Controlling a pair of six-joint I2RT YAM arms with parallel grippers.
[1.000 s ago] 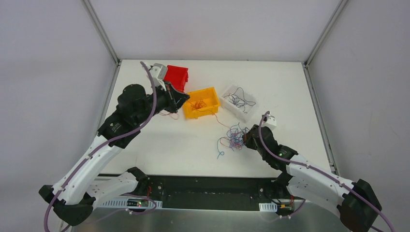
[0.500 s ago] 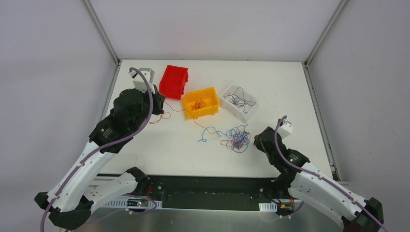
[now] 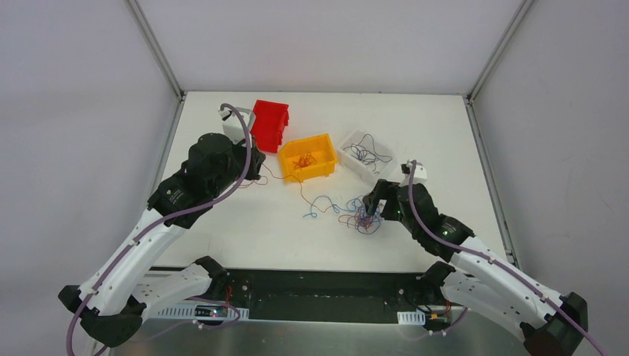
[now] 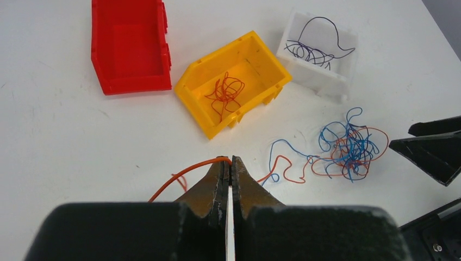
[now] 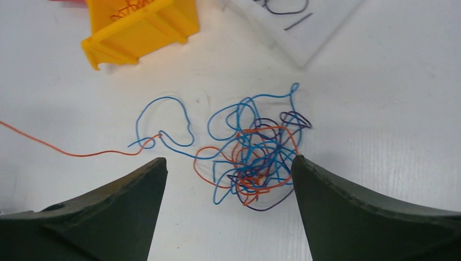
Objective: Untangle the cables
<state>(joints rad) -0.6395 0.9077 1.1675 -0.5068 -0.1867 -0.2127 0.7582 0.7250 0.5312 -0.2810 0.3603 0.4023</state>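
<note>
**Top view.** A white desk (image 3: 245, 222) stands inside a booth of plain grey walls (image 3: 74, 111). Metal frame posts (image 3: 156, 52) rise from its two far corners. Three bins sit in a row towards the far edge, each turned at its own angle: red bin (image 3: 268, 122) at left, yellow bin (image 3: 308, 157) in the middle, white bin (image 3: 366, 156) at right. We note orange strands in the yellow one and dark strands in the white one. The main tangle of cables (image 3: 363, 213) lies on the bare desk right of centre, nearer to us than the white bin. Loose strands trail leftwards from it. The right arm's tip is over the tangle, and the left arm's tip is just near the red bin.

**Left wrist view.** The left pincer (image 4: 230, 166) is clenched, jaws pressed together on an orange cable (image 4: 182, 175) that arcs out to the left of the tips. An orange strand shows again just right of the tips and leads into the tangle. The desk surface is matte white with faint scuffs.

**Right wrist view.** The right pincer (image 5: 228, 159) is released. Its jaws stand wide on either side of the tangle, with blue, orange and dark loops between and just beyond the tips. The tips do not touch the desk.
</note>
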